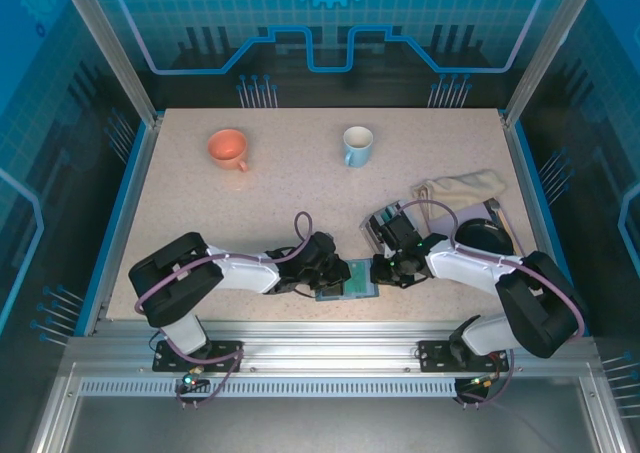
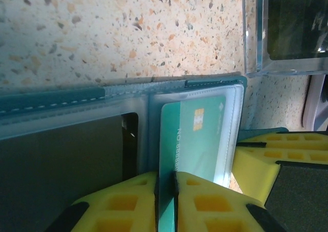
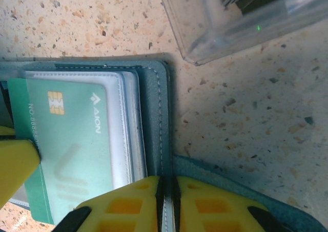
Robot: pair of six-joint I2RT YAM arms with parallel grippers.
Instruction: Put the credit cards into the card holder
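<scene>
- On the top camera, I see the card holder [image 1: 350, 283] lying open on the table [image 1: 200, 213], close to the front edge and between my two arms.
- The left fingers [image 1: 335, 270] are at its left side and the right fingers [image 1: 386, 270] are at its right side, both low over it.
- A clear rack [image 1: 385, 223] stands just behind the right arm. An orange cup [image 1: 228, 148] and a pale blue mug [image 1: 357, 145] stand well apart at the back. A beige cloth [image 1: 462, 185] lies on the right.
- On the left wrist camera, my left fingers [image 2: 175, 193] are pinched narrow on the near edge of a green card [image 2: 197, 140], which shows a gold chip.
- The card lies over the right half of the open card holder [image 2: 51, 101]. Part of it sits under the holder's clear sleeve, but I cannot tell how deep it goes.
- A yellow finger of the other arm is just to the right, and the rack [image 2: 251, 32] stands on the speckled table [image 2: 102, 27] beyond.
- On the right wrist camera, my right fingers [image 3: 175, 201] are closed tight on the teal cover edge of the card holder [image 3: 154, 114].
- The green card [image 3: 72, 140] lies flat in the sleeve area, with its left strip sticking out.
- A yellow finger of the left arm touches the card's left edge.
- The corner of the rack [image 3: 215, 32] stands near the holder, apart from it.
</scene>
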